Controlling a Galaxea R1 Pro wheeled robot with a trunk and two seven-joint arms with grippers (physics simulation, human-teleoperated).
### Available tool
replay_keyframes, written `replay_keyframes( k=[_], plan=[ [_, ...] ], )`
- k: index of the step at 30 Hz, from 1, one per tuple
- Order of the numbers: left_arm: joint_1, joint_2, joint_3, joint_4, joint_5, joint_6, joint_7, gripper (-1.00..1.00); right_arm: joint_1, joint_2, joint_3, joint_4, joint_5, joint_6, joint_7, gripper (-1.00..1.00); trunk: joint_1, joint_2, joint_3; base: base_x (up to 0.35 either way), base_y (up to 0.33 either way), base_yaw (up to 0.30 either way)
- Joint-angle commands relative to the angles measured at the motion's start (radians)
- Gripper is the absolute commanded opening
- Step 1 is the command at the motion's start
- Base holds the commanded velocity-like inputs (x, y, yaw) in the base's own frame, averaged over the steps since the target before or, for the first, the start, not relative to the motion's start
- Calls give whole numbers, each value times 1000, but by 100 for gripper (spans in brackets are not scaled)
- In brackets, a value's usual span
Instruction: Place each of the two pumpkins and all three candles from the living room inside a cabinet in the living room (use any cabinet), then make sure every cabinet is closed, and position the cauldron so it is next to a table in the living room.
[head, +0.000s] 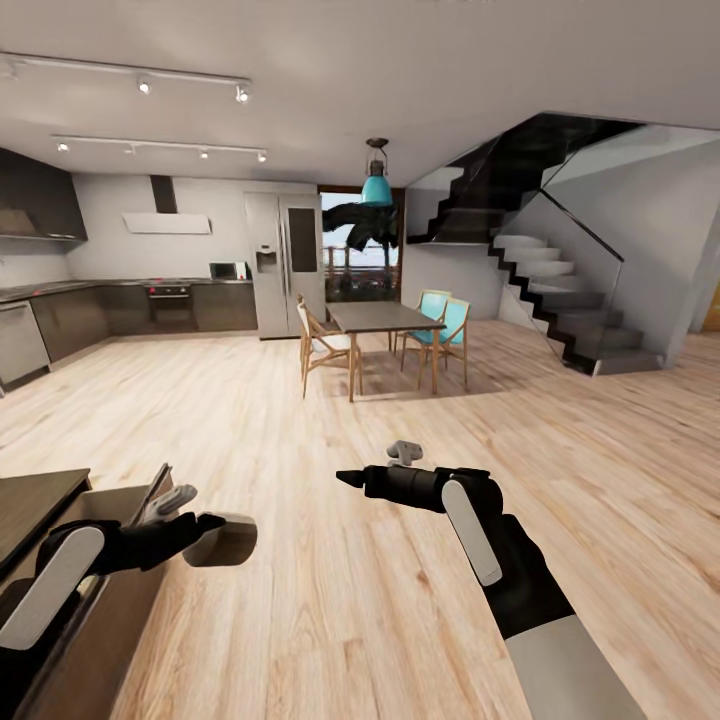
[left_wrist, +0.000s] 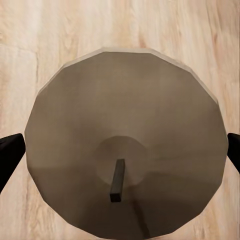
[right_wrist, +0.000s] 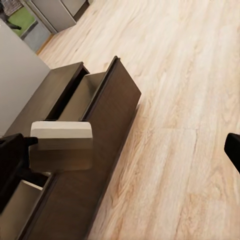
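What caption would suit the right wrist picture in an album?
Left gripper holds a cream candle above the dark cabinet with its drawers open.

Bright, even, sharp simulator renders

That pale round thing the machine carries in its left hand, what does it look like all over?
It is a candle, a short, thick cream-white cylinder with faceted sides and a small dark wick standing from a shallow dip in its flat top. It looks like matte wax. The left gripper holds it by its sides, tipped sideways, over the wooden floor beside the open drawer of the dark brown cabinet.
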Motion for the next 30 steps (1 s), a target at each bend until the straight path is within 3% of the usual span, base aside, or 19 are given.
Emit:
replay_keyframes(
  k=[1, 4, 5, 8, 10, 13, 17, 30],
  plan=[
    [-1, 1, 10, 0, 11, 1, 9, -100, -1, 0, -1, 0, 9, 4, 8, 100, -4, 7, 2, 0, 0, 0],
    [3, 1, 82, 18, 12, 16, 9, -100, -1, 0, -1, 0, 9, 4, 8, 100, -16, 28, 11, 0, 0, 0],
    [5, 1, 142, 47, 9, 29, 9, -100, -1, 0, -1, 0, 9, 4, 8, 100, -19, 35, 15, 0, 0, 0],
    [8, 1, 196, 72, 6, 36, 10, -100, -1, 1, -1, 0, 10, 4, 8, 100, -31, 56, 24, 0, 0, 0],
    [9, 2, 211, 82, 5, 37, 13, -100, -1, 2, 0, 0, 10, 4, 8, 100, -39, 70, 30, 0, 0, 0],
    [10, 2, 227, 103, 5, 38, 63, -100, -1, 2, 0, 0, 10, 4, 8, 100, -50, 91, 40, 0, 0, 21],
    [10, 1, 274, 109, 5, 38, 122, -100, -1, 2, 2, 0, 10, 4, 7, 100, -65, 119, 52, 0, 0, 145],
    [10, 1, 318, 111, 6, 38, 134, -100, -1, 3, 6, 0, 10, 4, 7, 100, -115, 210, 93, 0, 0, 268]
  ],
)
